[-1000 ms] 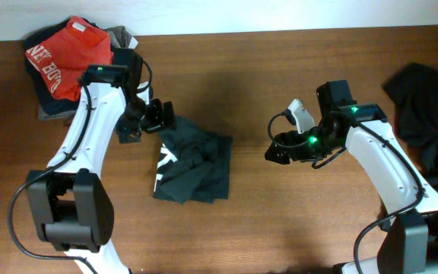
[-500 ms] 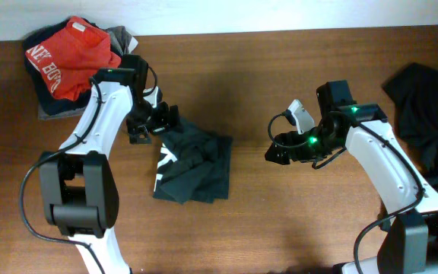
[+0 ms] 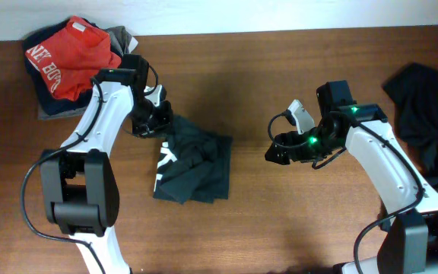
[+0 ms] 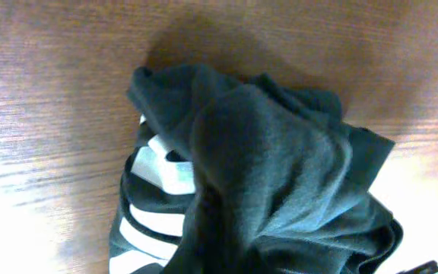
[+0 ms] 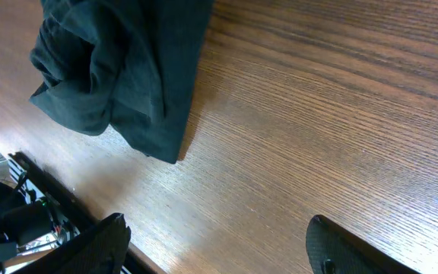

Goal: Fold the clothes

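Two arms share the brown wooden table (image 3: 280,236), and only the left one has moved. The left gripper (image 3: 155,120), spread wide and poised just off the cloth a second ago, has come down onto the crumpled charcoal-black T-shirt with white block letters (image 3: 192,164) at its far left corner. From overhead its jaws now look drawn together there. Its wrist camera shows no fingers, only a ridge of the shirt (image 4: 280,175) bunched up close under the lens, which reads as a pinch on the fabric. The shirt lies in a heap left of the table's middle, its outline unchanged over the last second.

The right gripper (image 3: 276,152) has not moved. It hovers well apart from the shirt, toward the right, with its jaws wide and nothing between them, and the shirt's near corner (image 5: 120,68) shows in its wrist view.

A pile topped by a red printed garment (image 3: 71,49) sits at the far left corner, and a loose black garment (image 3: 424,122) lies at the right edge.

With a corner apparently caught, the likely next step is pulling the heap out flat; folding proper has not begun.
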{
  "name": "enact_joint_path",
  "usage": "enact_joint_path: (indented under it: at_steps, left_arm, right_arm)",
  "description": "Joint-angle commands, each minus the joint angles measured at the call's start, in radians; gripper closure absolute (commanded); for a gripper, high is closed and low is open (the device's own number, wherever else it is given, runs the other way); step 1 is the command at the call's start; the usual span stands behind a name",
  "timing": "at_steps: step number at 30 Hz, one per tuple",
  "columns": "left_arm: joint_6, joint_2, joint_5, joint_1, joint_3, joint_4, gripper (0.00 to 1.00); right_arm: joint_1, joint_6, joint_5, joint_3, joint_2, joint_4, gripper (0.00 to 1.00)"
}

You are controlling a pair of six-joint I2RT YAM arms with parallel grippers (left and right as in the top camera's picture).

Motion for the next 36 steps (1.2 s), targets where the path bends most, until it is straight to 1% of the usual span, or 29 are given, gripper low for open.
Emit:
enact_joint_path:
  at_steps: [1, 5, 13, 21, 29, 33, 34, 36]
  left_arm:
    - [0.009, 0.008, 0.045, -0.009, -0.005, 0.007, 0.99]
    - [0.009, 0.007, 0.096, -0.026, 0.015, -0.001, 0.99]
    - [0.008, 0.003, 0.125, -0.109, 0.097, -0.075, 0.99]
    - [-0.023, 0.003, 0.123, -0.226, 0.113, -0.032, 0.99]
    - [-0.138, 0.005, 0.119, -0.301, 0.113, 0.083, 0.98]
    - [-0.193, 0.005, 0.124, -0.319, 0.113, 0.082, 0.98]
    - [-0.199, 0.005, 0.124, -0.324, 0.113, 0.077, 0.98]
    - [-0.209, 0.006, 0.124, -0.345, 0.113, 0.076, 0.88]
  right_arm:
    - [-0.004, 0.004, 0.005, -0.002, -0.001, 0.0, 0.21]
    - [-0.004, 0.004, 0.006, -0.002, -0.001, 0.0, 0.21]
    - [-0.004, 0.001, 0.009, -0.019, -0.001, 0.004, 0.21]
    - [-0.004, 0.001, 0.009, -0.019, 0.001, 0.004, 0.21]
    - [-0.004, 0.002, 0.008, -0.019, 0.001, 0.004, 0.21]
    - [-0.004, 0.002, 0.009, -0.019, 0.001, 0.004, 0.21]
    - [-0.004, 0.002, 0.008, -0.019, 0.001, 0.004, 0.21]
    - [-0.004, 0.005, 0.009, -0.019, 0.001, 0.008, 0.21]
